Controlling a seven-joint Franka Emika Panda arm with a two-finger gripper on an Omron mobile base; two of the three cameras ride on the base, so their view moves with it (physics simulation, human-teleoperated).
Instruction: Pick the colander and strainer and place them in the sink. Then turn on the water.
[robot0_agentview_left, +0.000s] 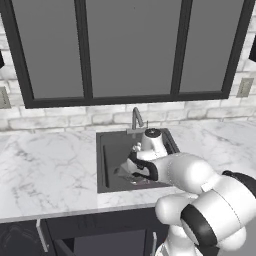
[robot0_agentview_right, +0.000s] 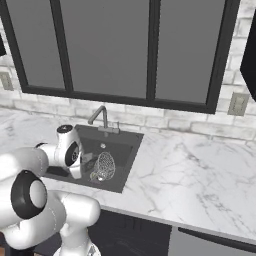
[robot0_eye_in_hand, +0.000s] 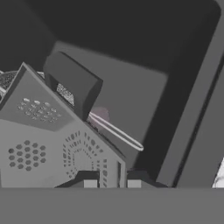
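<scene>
Tool (robot0_eye_in_hand: 111, 183) pinched on the colander (robot0_eye_in_hand: 48, 144) rim inside the sink (robot0_agentview_right: 127, 150), beside the strainer (robot0_agentview_right: 103, 166)

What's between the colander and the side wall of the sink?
In the hand view, the strainer sits behind the colander, and its thin wire handle pokes out over the sink floor. Past the handle's tip, the floor is bare.

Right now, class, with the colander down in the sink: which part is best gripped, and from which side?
The thin rim wall of the colander, from above, one finger on each face. It is a wide faceted bowl with no long handle, so only an edge fits the jaws. The gripper seems shut there.
</scene>
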